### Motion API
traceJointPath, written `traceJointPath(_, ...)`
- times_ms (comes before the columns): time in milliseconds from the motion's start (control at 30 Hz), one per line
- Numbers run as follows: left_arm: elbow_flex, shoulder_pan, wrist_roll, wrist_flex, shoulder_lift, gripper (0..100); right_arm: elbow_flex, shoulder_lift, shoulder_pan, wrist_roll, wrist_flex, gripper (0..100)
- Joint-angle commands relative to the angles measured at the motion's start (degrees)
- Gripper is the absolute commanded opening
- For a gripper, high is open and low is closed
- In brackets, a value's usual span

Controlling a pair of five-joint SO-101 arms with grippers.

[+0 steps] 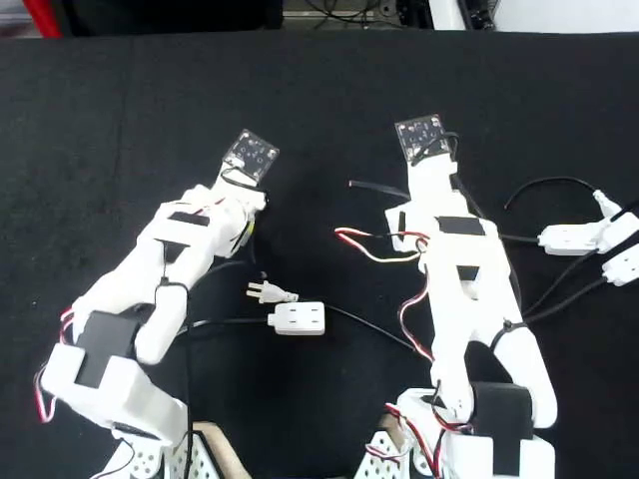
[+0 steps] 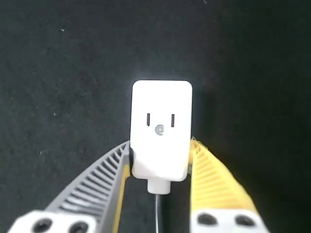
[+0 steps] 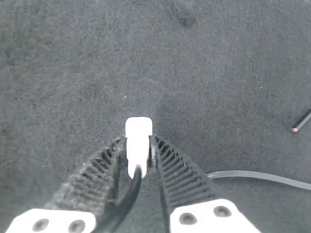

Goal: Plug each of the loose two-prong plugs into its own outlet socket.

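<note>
My left gripper (image 2: 159, 148) is shut on a white outlet socket (image 2: 161, 128). Its two slots face the left wrist camera, and a grey finger (image 2: 104, 179) and a yellow finger (image 2: 214, 179) press its sides. My right gripper (image 3: 139, 143) is shut on a small white plug (image 3: 138, 136) with a black cable (image 3: 127, 196); its prongs are hidden. In the high view a loose two-prong plug (image 1: 272, 292) lies at mid-table, just beside a white outlet block (image 1: 299, 318). Both arms hang over the black cloth, the left arm (image 1: 190, 244) and the right arm (image 1: 449, 239).
At the right edge lies another white outlet (image 1: 567, 238) with white plugs (image 1: 619, 232) (image 1: 623, 265) and black cords beside it. A loose black cable (image 3: 257, 175) runs across the cloth near my right gripper. Red and yellow wires (image 1: 374, 247) loop beside the right arm.
</note>
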Motion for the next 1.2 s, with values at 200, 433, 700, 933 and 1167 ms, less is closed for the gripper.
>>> traceJointPath(200,19.21,5.32,-12.4,13.1,-27.69,3,0.22,-2.33,0.7,0.79,-0.7,1.1)
traceJointPath(433,29.49,6.64,-18.99,11.08,-44.22,3,0.22,-2.33,0.7,0.79,-0.62,1.1)
traceJointPath(700,33.71,1.1,-18.02,1.93,-45.63,28,0.31,-2.33,0.62,0.79,-0.62,1.1)
traceJointPath(933,32.13,-0.84,-14.51,1.76,-45.71,24,0.31,-2.33,0.62,0.88,-0.62,1.1)
traceJointPath(1167,32.31,1.89,-11.08,1.85,-46.42,23,0.22,-2.33,0.62,0.88,-0.62,1.1)
